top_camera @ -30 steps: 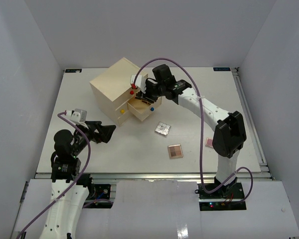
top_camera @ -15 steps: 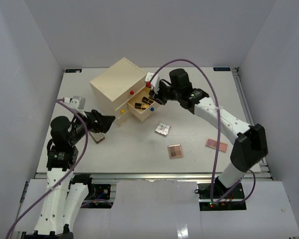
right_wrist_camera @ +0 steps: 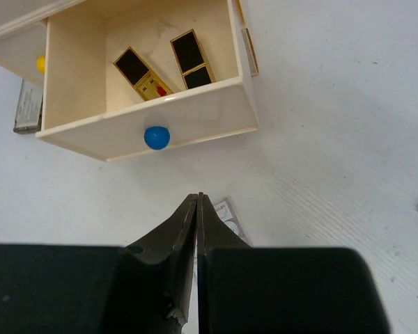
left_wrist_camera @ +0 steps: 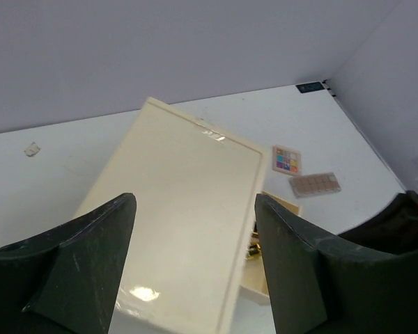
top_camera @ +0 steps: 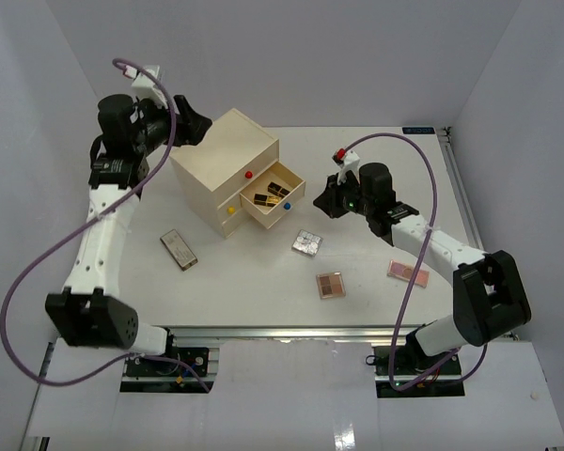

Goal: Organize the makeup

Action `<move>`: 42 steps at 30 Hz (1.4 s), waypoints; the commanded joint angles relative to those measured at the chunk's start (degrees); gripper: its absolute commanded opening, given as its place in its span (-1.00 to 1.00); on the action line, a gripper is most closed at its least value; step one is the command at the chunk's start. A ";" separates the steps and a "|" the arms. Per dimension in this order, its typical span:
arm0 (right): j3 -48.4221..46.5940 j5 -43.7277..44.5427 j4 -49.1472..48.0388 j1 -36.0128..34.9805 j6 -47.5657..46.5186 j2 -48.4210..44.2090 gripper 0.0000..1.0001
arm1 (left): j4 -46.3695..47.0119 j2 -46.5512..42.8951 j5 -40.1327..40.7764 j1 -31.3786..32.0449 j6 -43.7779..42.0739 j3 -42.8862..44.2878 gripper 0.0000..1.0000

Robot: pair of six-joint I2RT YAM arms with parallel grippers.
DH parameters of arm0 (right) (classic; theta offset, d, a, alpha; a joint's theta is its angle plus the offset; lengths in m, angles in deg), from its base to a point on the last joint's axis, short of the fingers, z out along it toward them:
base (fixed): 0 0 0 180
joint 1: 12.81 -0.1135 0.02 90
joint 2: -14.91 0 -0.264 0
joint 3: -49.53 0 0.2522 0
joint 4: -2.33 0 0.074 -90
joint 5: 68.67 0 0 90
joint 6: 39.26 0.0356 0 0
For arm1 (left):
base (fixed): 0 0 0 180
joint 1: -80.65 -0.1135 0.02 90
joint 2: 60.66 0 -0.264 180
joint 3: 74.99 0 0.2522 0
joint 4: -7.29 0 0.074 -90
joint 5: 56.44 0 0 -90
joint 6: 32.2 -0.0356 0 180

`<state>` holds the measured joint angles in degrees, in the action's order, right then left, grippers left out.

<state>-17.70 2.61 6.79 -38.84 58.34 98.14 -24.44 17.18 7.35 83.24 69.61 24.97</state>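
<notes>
Makeup lies partly in the chest and partly loose on the table (top_camera: pixel 432 188). Two black-gold lipsticks (right_wrist_camera: pixel 143 73) sit side by side, slanted, on the floor of the open drawer (right_wrist_camera: pixel 195 115), the one with the blue knob (right_wrist_camera: pixel 157 137). That drawer stands pulled out from the cream wooden chest (top_camera: pixel 216 160), which sits in the far-left part of the table, set at an angle to the edges. The drawer with the red knob (top_camera: pixel 249 174) and the one with the yellow knob (top_camera: pixel 231 211) are pushed in.

Six flat palettes rest on the bare table. A silver palette (top_camera: pixel 306 243) lies near the middle, just on the near side of the open drawer. A brown palette (top_camera: pixel 331 285) is closer to the near edge, and a pink palette (top_camera: pixel 407 272) lies toward the right edge. A grey-brown palette (top_camera: pixel 179 249) lies on the left, near the chest's near corner but apart from it.

The right gripper (top_camera: pixel 320 202) is clenched with nothing in it. In its wrist view the fingers (right_wrist_camera: pixel 188 223) press flat together above the table, just in front of the blue knob, and a corner of the silver palette shows beside them.

The left gripper (top_camera: pixel 199 127) is raised high over the chest's far-left corner. Its jaws stand well apart and hold nothing. Between them its wrist view looks down on the chest's smooth top.
</notes>
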 commanded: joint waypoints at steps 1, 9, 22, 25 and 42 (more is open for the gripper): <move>0.55 1.38 -7.19 -0.28 11.81 2.13 -0.85 | -3.96 13.64 4.53 0.22 -8.28 11.17 0.60; -1.19 0.31 -8.03 -2.18 16.93 9.30 -0.85 | -7.09 29.26 3.36 0.22 -11.76 25.24 0.56; -14.94 2.87 -5.05 -8.94 23.77 21.60 -0.85 | -8.18 32.96 -10.39 1.59 -17.36 16.90 0.40; -22.40 3.42 -5.55 -9.57 23.95 25.88 -0.85 | -8.31 32.46 -11.31 2.87 -18.85 13.20 0.39; -36.54 1.10 -6.79 -8.60 20.25 38.70 -0.85 | -5.06 31.98 -7.26 6.33 -16.37 6.70 0.45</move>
<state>-55.31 1.72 7.42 -48.04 80.55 138.81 -17.35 47.26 3.32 85.07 51.91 35.23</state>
